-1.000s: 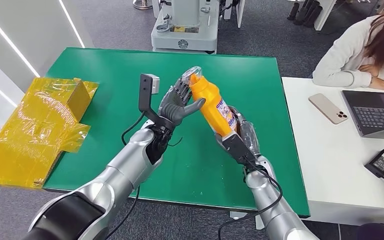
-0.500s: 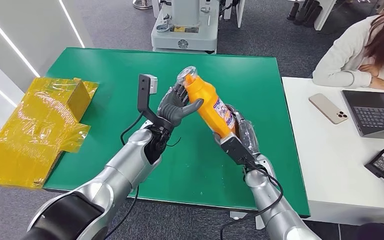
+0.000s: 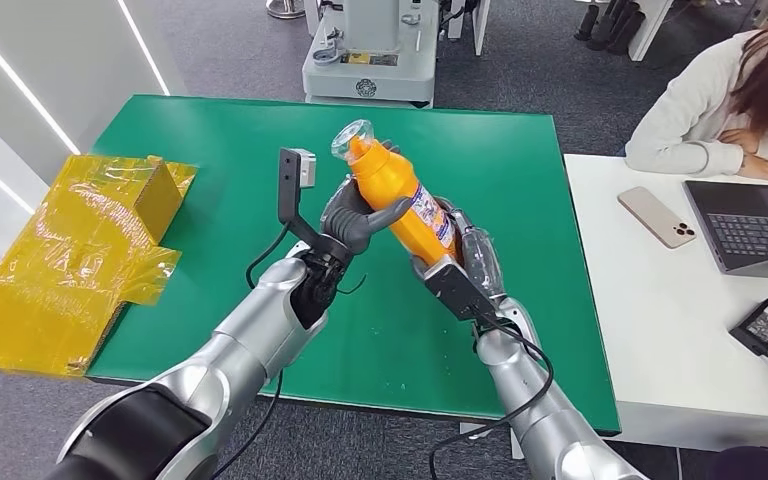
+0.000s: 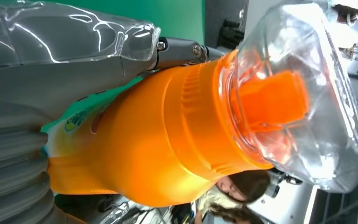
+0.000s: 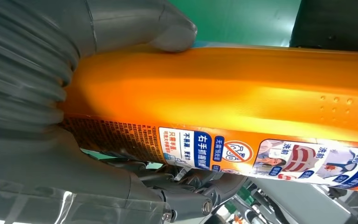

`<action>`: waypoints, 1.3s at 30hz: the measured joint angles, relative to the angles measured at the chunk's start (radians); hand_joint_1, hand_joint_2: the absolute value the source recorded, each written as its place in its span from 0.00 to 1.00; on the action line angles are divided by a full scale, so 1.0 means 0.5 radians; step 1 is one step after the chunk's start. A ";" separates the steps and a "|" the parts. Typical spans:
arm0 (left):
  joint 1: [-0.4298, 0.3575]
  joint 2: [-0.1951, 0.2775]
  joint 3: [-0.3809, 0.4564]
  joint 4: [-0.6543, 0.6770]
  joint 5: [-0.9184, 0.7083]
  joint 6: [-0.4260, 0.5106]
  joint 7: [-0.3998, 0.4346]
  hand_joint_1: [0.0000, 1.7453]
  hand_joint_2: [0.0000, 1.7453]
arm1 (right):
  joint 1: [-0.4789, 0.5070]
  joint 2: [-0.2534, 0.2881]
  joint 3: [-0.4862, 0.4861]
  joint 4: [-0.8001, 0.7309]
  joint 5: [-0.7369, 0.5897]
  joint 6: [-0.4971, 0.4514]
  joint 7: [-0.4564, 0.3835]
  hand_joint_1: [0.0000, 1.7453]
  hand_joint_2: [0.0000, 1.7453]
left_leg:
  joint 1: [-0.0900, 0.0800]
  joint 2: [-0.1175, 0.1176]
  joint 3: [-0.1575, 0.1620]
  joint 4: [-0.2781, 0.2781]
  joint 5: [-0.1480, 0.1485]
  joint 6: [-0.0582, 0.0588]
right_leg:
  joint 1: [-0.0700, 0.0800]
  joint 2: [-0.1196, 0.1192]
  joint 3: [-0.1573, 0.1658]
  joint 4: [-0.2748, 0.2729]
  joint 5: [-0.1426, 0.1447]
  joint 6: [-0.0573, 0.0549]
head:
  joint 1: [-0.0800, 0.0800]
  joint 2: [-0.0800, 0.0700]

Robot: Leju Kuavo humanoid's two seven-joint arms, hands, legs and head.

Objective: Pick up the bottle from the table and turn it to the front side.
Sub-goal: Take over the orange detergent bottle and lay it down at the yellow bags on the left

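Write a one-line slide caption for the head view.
Both hands, left hand and right hand, hold the orange bottle tilted above the green table.

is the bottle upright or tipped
Tipped: the bottle leans cap-end away from the robot, off the table, held by both hands.

- Head view: bright, even overhead light, sharp; soft shadows on the green table.
- Glare streaks on the yellow wrap at the table's left edge.
- Wrist views: close-up, soft focus; highlights on the bottle and its clear cap.
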State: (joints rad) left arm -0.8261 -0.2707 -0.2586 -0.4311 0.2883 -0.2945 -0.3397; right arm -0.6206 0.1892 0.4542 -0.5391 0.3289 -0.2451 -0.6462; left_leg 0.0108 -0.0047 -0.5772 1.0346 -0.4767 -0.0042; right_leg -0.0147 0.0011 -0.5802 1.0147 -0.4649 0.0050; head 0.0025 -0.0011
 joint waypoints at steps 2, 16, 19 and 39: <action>-0.002 -0.004 -0.001 0.000 -0.007 0.035 -0.012 0.46 1.00 | -0.002 0.007 0.011 0.011 0.006 -0.011 0.008 1.00 1.00 | 0.000 0.000 0.000 0.000 0.000 0.000 | 0.000 0.000 0.000 0.000 0.000 0.000 | 0.000 0.000; -0.008 -0.007 -0.006 0.000 0.027 0.125 -0.054 1.00 1.00 | -0.018 0.020 0.021 0.058 0.018 -0.044 0.031 1.00 1.00 | 0.000 0.000 0.000 0.000 0.000 0.000 | 0.000 0.000 0.000 0.000 0.000 0.000 | 0.000 0.000; -0.009 -0.004 -0.006 0.000 0.032 0.122 -0.057 1.00 1.00 | -0.017 0.020 0.022 0.062 0.015 -0.044 0.030 0.83 1.00 | 0.000 0.000 0.000 0.000 0.000 0.000 | 0.000 0.000 0.000 0.000 0.000 0.000 | 0.000 0.000; 0.066 0.182 -0.006 -0.024 0.020 0.213 -0.204 1.00 1.00 | 0.304 -0.093 -0.002 -0.289 -0.157 0.241 -0.032 0.00 1.00 | 0.000 0.000 0.000 0.000 0.000 0.000 | 0.000 0.000 -0.001 0.000 0.000 0.000 | 0.000 0.000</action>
State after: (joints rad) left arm -0.7931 -0.1796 -0.2617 -0.4429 0.2984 -0.1881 -0.4418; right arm -0.4688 0.1426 0.4533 -0.6836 0.2506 -0.1248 -0.6622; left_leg 0.0109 -0.0047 -0.5772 1.0343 -0.4767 -0.0043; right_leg -0.0146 0.0011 -0.5806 1.0146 -0.4650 0.0050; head 0.0025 -0.0010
